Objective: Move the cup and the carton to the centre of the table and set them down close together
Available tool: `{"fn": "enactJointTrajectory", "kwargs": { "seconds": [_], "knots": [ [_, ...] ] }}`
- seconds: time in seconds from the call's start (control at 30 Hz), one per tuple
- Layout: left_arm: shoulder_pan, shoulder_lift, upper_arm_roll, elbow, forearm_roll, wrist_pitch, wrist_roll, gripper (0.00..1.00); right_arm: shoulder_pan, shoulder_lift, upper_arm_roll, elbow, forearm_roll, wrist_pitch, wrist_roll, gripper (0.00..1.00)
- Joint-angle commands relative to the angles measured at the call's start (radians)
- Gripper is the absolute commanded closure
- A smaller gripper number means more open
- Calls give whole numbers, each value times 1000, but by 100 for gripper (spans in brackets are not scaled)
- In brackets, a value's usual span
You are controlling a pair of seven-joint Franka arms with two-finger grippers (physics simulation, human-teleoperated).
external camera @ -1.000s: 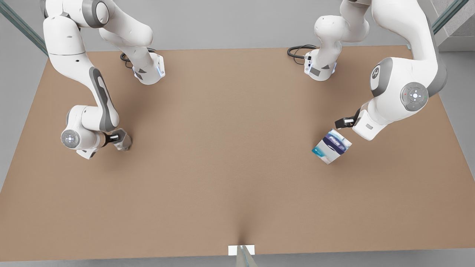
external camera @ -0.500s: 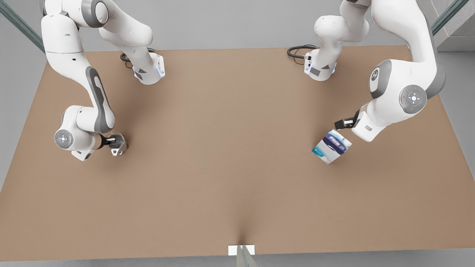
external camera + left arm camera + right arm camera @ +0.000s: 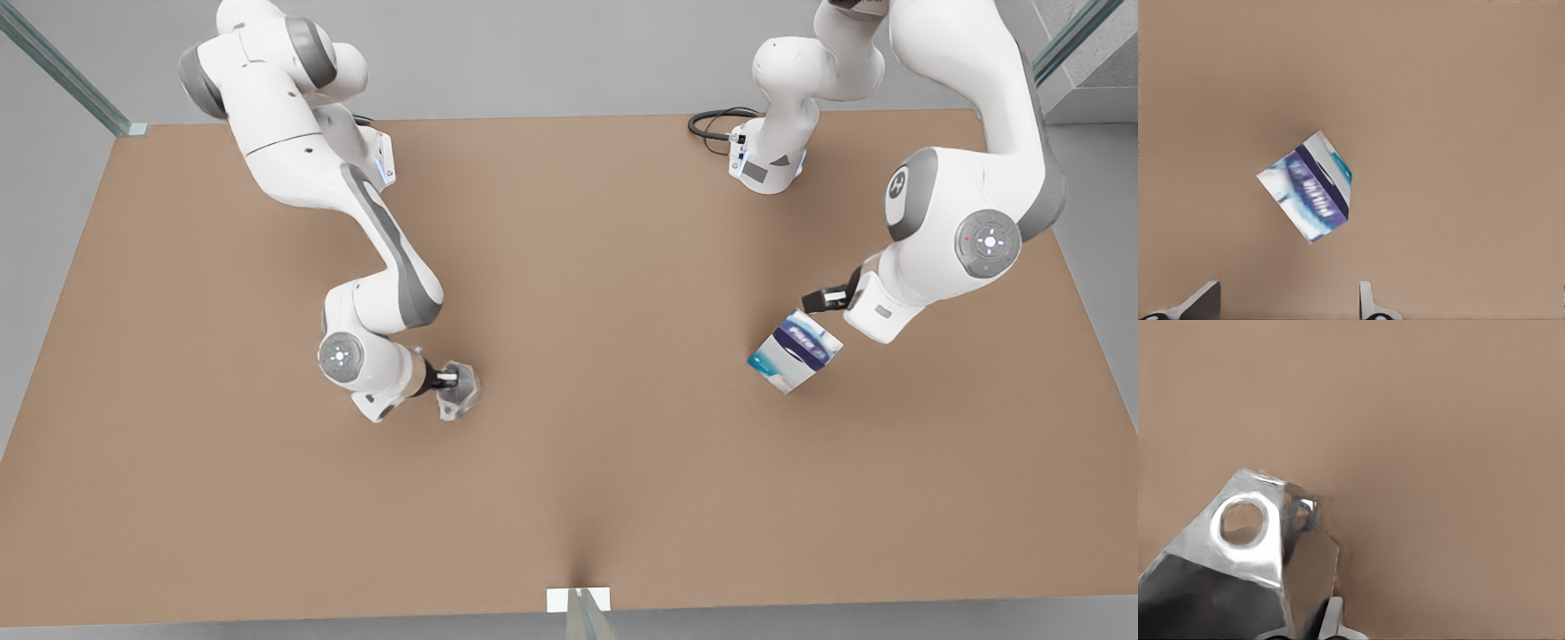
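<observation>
Two grippers worked. Front view: right gripper [image 3: 447, 383] carried the cup [image 3: 458, 391] left of the table [image 3: 569, 498] centre; the carton [image 3: 794, 351] stood at right, left gripper [image 3: 822, 296] just beside. Left wrist: fingers [image 3: 1368, 303] spread wide, empty, carton between. Right wrist: jaws clamped the cup; lowering level would avoid tipping.

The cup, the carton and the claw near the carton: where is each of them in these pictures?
cup [image 3: 459, 392]: front view, on its grey faceted side.
carton [image 3: 794, 351]: front view, on its blue-banded top face.
left gripper [image 3: 820, 298]: front view, between its dark fingertips, just above the carton.
</observation>
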Motion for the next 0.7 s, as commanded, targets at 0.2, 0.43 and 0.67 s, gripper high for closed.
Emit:
{"fn": "enactJointTrajectory", "kwargs": {
  "seconds": [0.2,0.43,0.67],
  "knots": [
    [-24,-18,66,-216,-2,325,-393,0,184,191,0,241,43,34,253,79],
    [-25,-13,95,-337,-14,376,-370,0,252,271,-6,291,57,129,313,0],
    [-44,5,94,-366,-43,405,-363,0,250,232,-8,290,82,109,318,0]
  ]
}}
